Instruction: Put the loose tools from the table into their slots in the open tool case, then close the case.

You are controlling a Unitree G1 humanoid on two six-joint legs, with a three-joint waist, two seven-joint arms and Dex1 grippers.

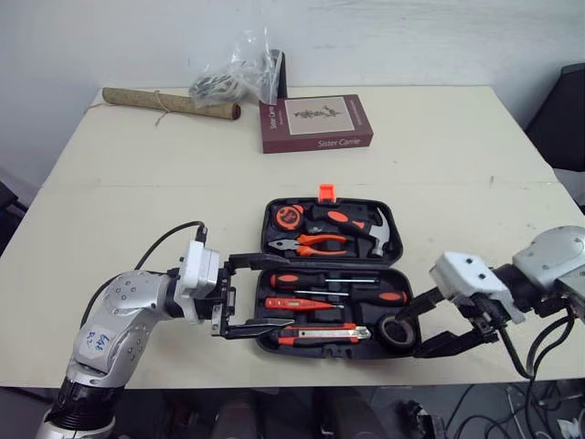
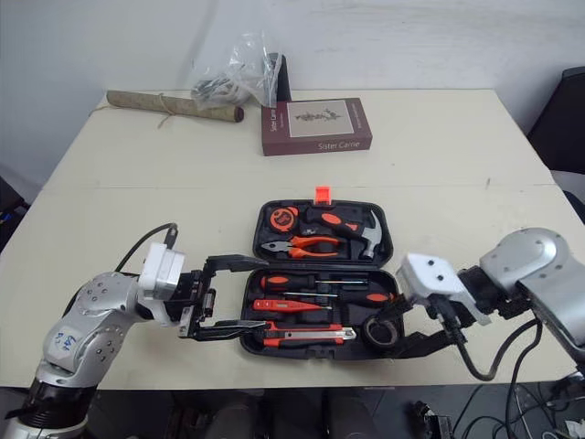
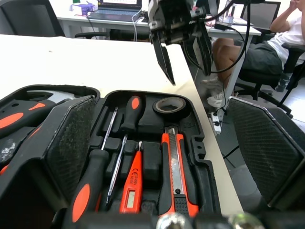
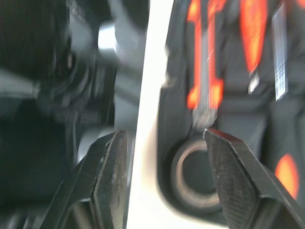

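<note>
The black tool case (image 1: 274, 346) lies open near the table's front edge, with an orange latch (image 1: 326, 191) on its far side. The far half holds a tape measure (image 1: 290, 217), pliers (image 1: 311, 244) and a hammer (image 1: 379, 231). In the near half are screwdrivers (image 1: 324, 279), a tester (image 1: 300, 304), a utility knife (image 1: 315, 336) and a tape roll (image 1: 396, 331). My left gripper (image 1: 277, 291) is open, its fingers (image 3: 71, 138) straddling the left end of the near half. My right gripper (image 1: 409, 335) is half open and closing at the case's front right corner, beside the tape roll (image 4: 195, 179).
A maroon book (image 1: 315, 123), a rolled mat (image 1: 169, 102) and a plastic bag (image 1: 238, 78) lie at the back of the table (image 1: 137, 201). The table's front edge runs just below the case. A seated person (image 3: 267, 43) is off to the right.
</note>
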